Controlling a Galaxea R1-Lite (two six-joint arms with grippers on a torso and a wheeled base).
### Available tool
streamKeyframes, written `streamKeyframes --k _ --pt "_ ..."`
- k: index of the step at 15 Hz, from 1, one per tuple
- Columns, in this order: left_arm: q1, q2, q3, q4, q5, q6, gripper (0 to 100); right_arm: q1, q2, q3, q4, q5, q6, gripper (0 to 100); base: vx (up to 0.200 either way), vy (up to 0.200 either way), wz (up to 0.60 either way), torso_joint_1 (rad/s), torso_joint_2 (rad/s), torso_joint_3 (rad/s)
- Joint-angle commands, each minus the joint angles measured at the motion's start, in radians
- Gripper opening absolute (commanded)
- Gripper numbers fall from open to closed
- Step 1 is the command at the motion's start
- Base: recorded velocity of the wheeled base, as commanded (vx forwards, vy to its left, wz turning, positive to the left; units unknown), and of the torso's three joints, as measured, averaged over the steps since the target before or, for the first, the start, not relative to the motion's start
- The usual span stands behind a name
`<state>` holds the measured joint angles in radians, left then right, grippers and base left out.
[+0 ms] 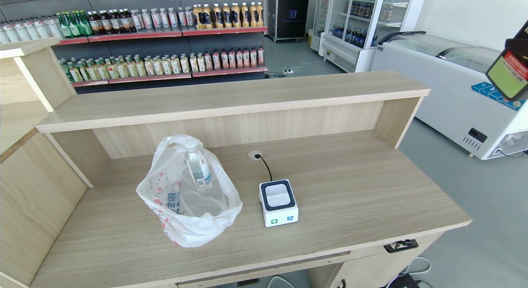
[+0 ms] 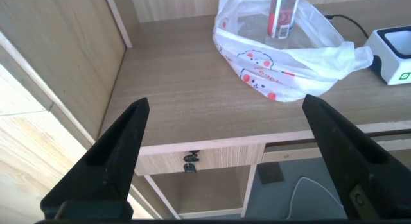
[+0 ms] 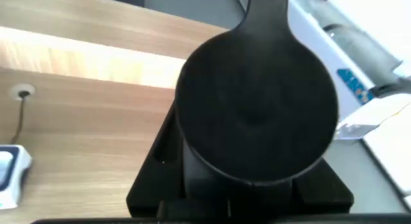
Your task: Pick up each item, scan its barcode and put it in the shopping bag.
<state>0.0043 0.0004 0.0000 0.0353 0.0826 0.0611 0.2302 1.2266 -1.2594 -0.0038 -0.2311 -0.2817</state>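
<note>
Looking down from the head camera, you are seeing a pale wood-grain counter (image 1: 350, 189) with a raised back ledge. The shopping bag (image 1: 185, 222), white plastic with red print, is sitting open toward the counter's left. A clear bottle (image 1: 197, 164) is standing upright inside it. Just beside the bag on its right, the white barcode scanner (image 1: 278, 202) is resting flat, its black cable (image 1: 266, 166) running back to a round hole in the top.

Your left gripper (image 2: 225, 103) is hanging with its fingers spread wide, off the counter's front edge and near the bag. Your right gripper (image 3: 241, 192) is clamping a dark round-bodied item (image 1: 510, 67) with a green label, up high and well to the right of the counter.

Behind the counter, shelves (image 1: 165, 32) of bottled drinks are lining the wall. A glass-door cooler (image 1: 363, 24) and a white chest freezer (image 1: 445, 86) are standing at the right.
</note>
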Motion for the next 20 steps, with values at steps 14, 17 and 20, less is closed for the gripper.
streamKeyframes --k 14,17,20 --pt "0.0 0.0 0.0 0.0 0.0 0.0 100 -0.239 -0.013 0.098 0.203 0.48 0.22 0 0.0 0.0 0.17 0.001 0.0 0.001" --pt "0.0 0.0 0.0 0.0 0.0 0.0 100 -0.246 0.022 0.075 0.205 0.544 0.282 0 0.0 0.0 0.6 0.001 0.0 -0.001" --pt "0.0 0.0 0.0 0.0 0.0 0.0 100 -0.29 0.077 0.12 0.217 0.71 0.389 0 0.0 0.0 0.0 0.0 0.0 0.0"
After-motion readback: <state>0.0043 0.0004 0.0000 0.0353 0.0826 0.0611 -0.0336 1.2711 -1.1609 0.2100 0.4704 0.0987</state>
